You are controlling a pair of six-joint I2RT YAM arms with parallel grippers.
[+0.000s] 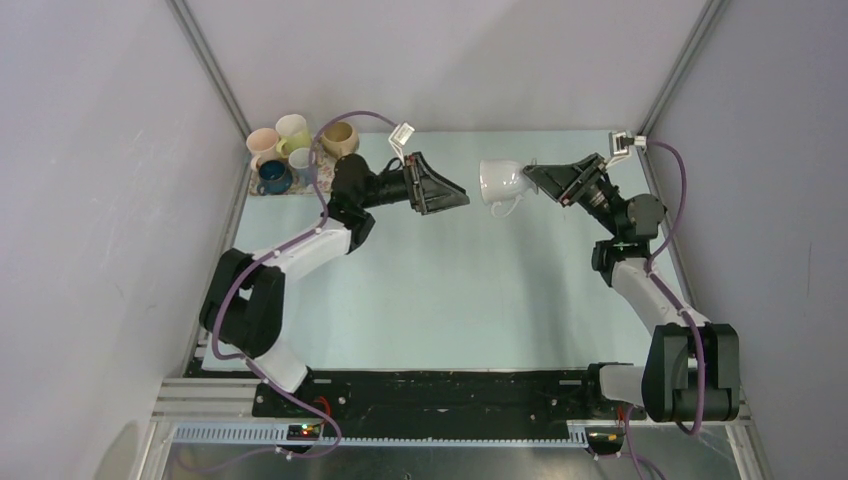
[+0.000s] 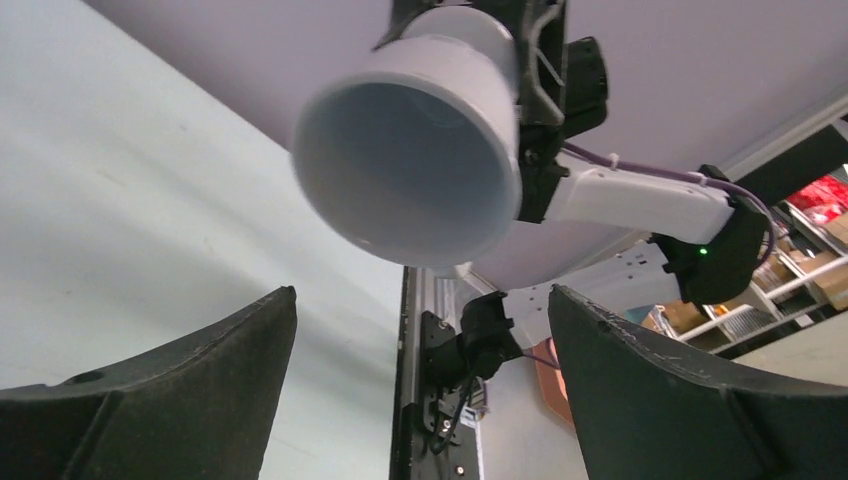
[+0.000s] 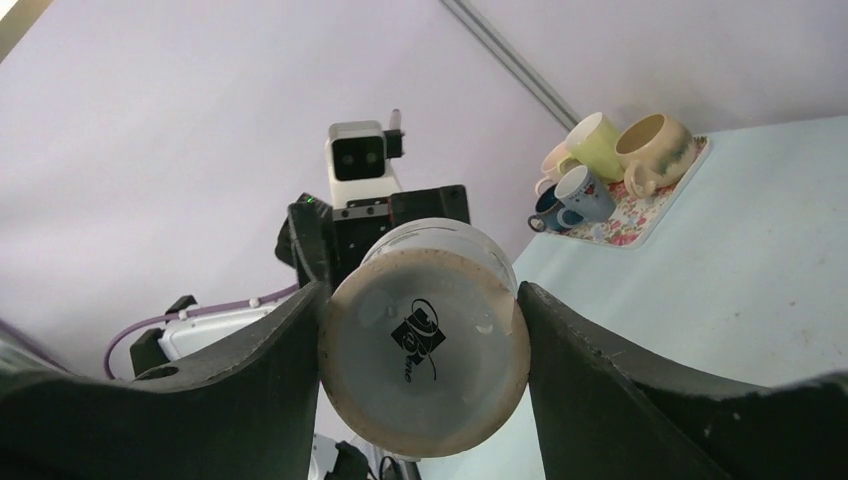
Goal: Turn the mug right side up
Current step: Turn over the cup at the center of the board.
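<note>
The pale blue table (image 1: pixel 450 300) fills the middle of the top view, enclosed by grey walls on three sides. We see the left arm (image 1: pixel 290 260) reaching from the near edge towards the far middle, and the right arm (image 1: pixel 650 280) rising along the right edge and bending in towards the centre. At the far left corner lies a flowered tray (image 1: pixel 255 190), which carries a cluster of upright cups (image 1: pixel 291 140) in pink, white, tan, blue and yellow-green.

The white mug (image 1: pixel 500 182) is held above the far middle of the table, lying on its side. Its handle (image 1: pixel 505 208) points towards the near edge. Its mouth faces the left arm; in the left wrist view we look straight into its hollow. Its base faces the right wrist camera.

The right fingers (image 3: pixel 270 380) pinch the white mug at its base end, one on each side. The left fingers (image 2: pixel 200 380) are spread wide. They stand apart from the white mug and point at its mouth. On the unglazed base we note a small black logo (image 3: pixel 418 340).
</note>
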